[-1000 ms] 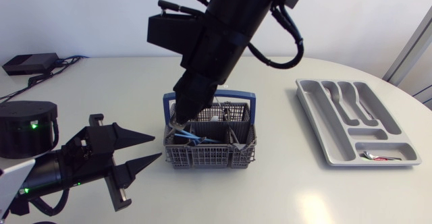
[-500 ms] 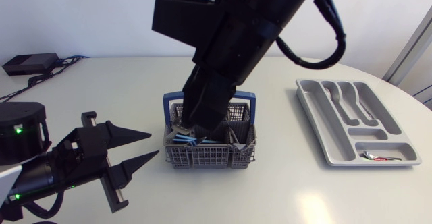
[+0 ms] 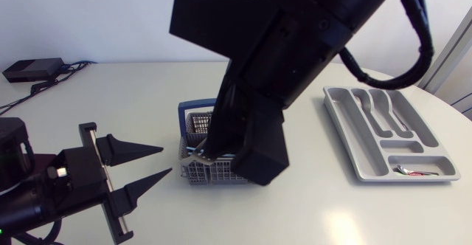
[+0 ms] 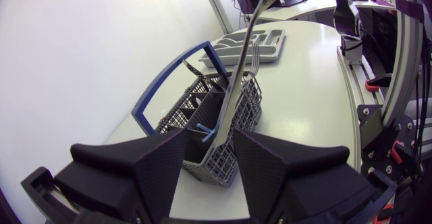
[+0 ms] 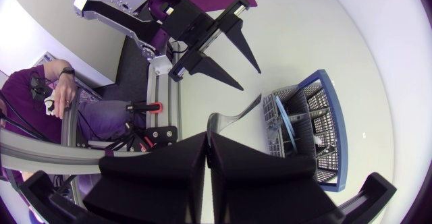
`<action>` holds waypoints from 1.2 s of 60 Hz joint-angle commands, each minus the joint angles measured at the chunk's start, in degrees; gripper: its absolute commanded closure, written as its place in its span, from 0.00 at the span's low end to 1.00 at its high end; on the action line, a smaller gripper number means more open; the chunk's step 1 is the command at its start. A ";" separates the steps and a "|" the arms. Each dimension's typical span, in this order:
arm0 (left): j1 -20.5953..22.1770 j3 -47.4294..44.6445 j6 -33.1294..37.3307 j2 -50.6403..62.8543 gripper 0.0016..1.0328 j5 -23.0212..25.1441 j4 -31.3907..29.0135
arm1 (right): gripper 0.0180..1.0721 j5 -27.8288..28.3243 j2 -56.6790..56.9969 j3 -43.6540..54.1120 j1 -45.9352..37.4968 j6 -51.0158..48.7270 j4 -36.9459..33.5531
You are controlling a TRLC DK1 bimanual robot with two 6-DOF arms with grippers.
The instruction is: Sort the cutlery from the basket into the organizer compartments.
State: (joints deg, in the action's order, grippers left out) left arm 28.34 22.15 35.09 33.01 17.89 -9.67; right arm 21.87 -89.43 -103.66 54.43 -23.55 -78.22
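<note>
Our right gripper (image 5: 206,137) is clamped on a silver cutlery piece (image 4: 236,75). It hangs with its long axis well off upright, free end pointing toward the left gripper. Our left gripper (image 3: 167,161) stands near the basket, fingers apart.

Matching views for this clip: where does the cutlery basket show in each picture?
Head view: basket mid-table, mostly hidden behind the right arm.
Left wrist view: basket just ahead of the left gripper.
Right wrist view: basket beside the right gripper, which is shut on a cutlery piece.
Shared landmark: the open left gripper, pointing at the basket in all three.
</note>
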 commanded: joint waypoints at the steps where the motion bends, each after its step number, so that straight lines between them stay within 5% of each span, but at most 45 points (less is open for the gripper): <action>1: 1.19 -0.53 -0.02 -0.85 0.51 -0.05 -1.23 | 0.94 0.37 1.71 2.32 1.02 1.31 0.70; 17: 7.17 0.08 -0.11 -3.92 0.47 0.13 -7.91 | 0.94 1.51 5.05 10.05 2.69 2.11 4.91; 57: 16.05 1.75 -2.75 -1.64 0.48 1.53 -11.07 | 0.94 7.93 7.78 22.97 3.66 0.44 13.35; 72: 16.93 2.55 -4.07 0.38 0.59 1.89 -9.84 | 0.94 9.25 7.78 24.73 3.57 0.00 16.34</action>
State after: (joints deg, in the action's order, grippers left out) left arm 44.82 22.76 32.53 32.45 19.24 -20.47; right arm 30.26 -82.39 -79.42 57.60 -22.59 -62.67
